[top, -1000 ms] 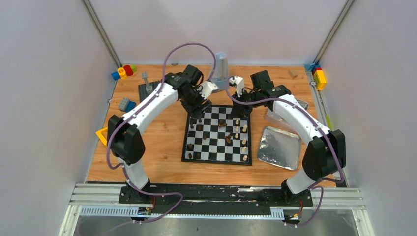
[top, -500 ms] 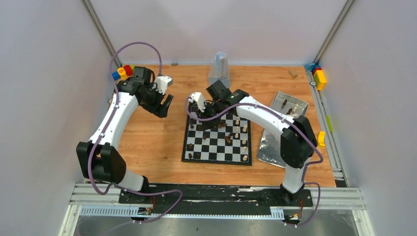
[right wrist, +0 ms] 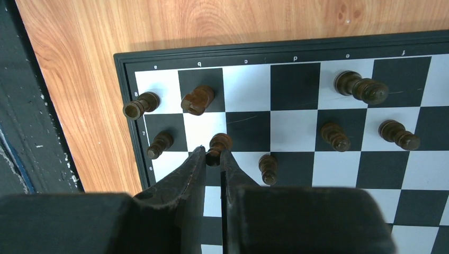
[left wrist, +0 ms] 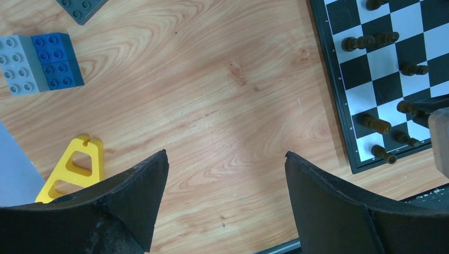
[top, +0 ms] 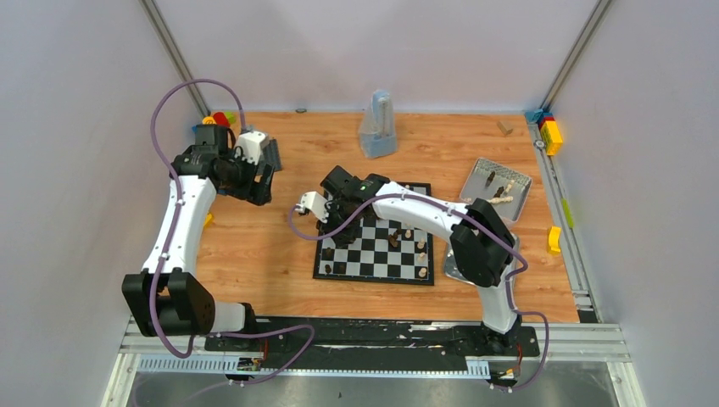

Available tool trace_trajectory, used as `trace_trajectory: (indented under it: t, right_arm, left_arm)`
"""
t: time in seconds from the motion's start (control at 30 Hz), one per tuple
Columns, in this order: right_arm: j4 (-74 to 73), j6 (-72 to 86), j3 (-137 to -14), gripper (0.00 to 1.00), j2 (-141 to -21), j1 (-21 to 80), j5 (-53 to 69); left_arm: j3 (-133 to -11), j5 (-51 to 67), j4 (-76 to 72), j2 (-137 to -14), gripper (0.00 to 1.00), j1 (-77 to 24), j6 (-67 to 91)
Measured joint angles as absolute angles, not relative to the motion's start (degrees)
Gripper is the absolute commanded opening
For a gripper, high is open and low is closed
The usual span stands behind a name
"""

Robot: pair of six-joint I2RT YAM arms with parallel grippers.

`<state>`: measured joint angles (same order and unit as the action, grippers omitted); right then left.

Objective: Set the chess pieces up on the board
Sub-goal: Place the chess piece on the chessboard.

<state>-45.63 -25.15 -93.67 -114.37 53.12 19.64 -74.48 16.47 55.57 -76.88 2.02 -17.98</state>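
Nearest, just beyond the arm bases, the board is being shown lying flat on the wooden surface. Dark chess pieces are being kept mostly along its left side and pale chess pieces along its right side, with a few standing between.

Over the near-left part of the board, the right end effector is being held almost fully closed. Its fingers are being pinched around a dark pawn, whose base is being left showing just past the tips. The pawn is being held over the seam between a white and a black square, with other dark pieces standing near it toward the corner. Whether its base is touching the board cannot be told.

Farther back and to the left, the left end effector is being held wide open over bare wood, well apart from the board, with nothing between its fingers. A yellow triangular piece and joined blue and grey blocks are being shown on the wood below it.

Beyond the board's far-right corner, a few small pieces are being carried in a silver tray. Farthest back, a translucent container is being shown upright.
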Motion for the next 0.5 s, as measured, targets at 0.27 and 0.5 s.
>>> trace_trajectory:
  t: [0.27, 0.5]
  right_arm:
    - [-46.6, -26.1, -93.7, 0.00, -115.2, 54.2, 18.1]
    - [-47.0, -26.2, -93.7, 0.00, -116.5, 55.0, 18.0]
  left_arm:
    - [-74.1, 17.7, 54.4, -76.8, 0.90, 2.3, -17.4]
    - [-73.6, 18.0, 54.1, -76.8, 0.91, 2.4, -17.2]
